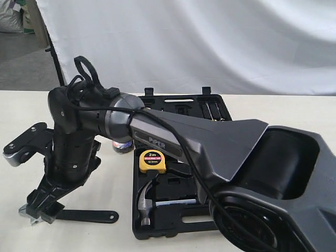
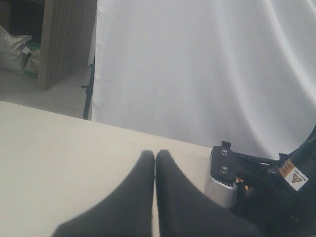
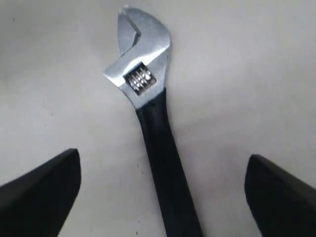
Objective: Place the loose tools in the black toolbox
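Note:
The adjustable wrench [image 3: 157, 143] lies flat on the table, silver head away from the wrist, black handle running between the fingers. My right gripper [image 3: 162, 157] stands open over that handle, a finger on each side, not touching it. In the exterior view this gripper [image 1: 39, 209] has reached across to the front left, above the wrench [image 1: 89, 216]. The claw hammer [image 1: 145, 199] lies in the open black toolbox [image 1: 173, 231]. The small tape roll [image 1: 122, 146] stands on the table by the toolbox's left side, half hidden by the arm. My left gripper [image 2: 155, 154] is shut and empty above bare table.
A yellow tape measure [image 1: 153, 160] sits in the toolbox. The right arm's big grey link [image 1: 210, 142] crosses over the toolbox and hides much of it. A white curtain [image 1: 199, 42] hangs behind the table. Another arm part [image 2: 223, 170] is beside the left gripper.

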`<state>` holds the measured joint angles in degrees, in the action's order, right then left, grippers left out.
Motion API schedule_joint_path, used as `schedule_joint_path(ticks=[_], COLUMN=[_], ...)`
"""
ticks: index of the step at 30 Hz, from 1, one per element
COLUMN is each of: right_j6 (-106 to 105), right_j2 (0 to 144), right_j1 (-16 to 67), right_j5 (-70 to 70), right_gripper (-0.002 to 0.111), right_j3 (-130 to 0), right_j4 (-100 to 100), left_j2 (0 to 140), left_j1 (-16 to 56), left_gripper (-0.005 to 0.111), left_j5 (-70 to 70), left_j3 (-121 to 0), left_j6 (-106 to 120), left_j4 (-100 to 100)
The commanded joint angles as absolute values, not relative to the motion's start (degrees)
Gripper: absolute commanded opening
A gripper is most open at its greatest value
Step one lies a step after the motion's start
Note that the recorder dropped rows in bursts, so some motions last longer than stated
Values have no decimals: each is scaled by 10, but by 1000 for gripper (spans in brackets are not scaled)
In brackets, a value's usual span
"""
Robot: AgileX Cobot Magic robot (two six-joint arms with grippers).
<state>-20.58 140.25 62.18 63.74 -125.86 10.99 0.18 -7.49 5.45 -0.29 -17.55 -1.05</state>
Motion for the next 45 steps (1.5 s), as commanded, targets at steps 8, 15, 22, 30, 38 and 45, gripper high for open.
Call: schedule_joint_path(ticks=[8,15,22,30,38,45], right_j6=[-264,-318,-360,-400,-424,-425], right_j2=[1404,1408,1410,1439,1484,1499], right_j1=[623,623,623,625,635,635], right_j5=[555,581,583,557,491,483], right_gripper=[84,84,84,84,84,55], right_j3=[-1258,-1258,-1258,-1258,-1259,-1259], right_j4=[166,166,166,221,216,205], left_j2=[0,0,0,0,0,0], left_j1=[-89,-89,-89,-89,-89,-89], left_gripper=[1,1,1,1,1,1], left_j5=[50,50,50,50,50,50], left_j3=[-4,-4,-4,-4,-4,-4], left_j6=[-178,-178,-178,-178,-178,-178], left_j4=[-13,-13,-13,-13,-13,-13])
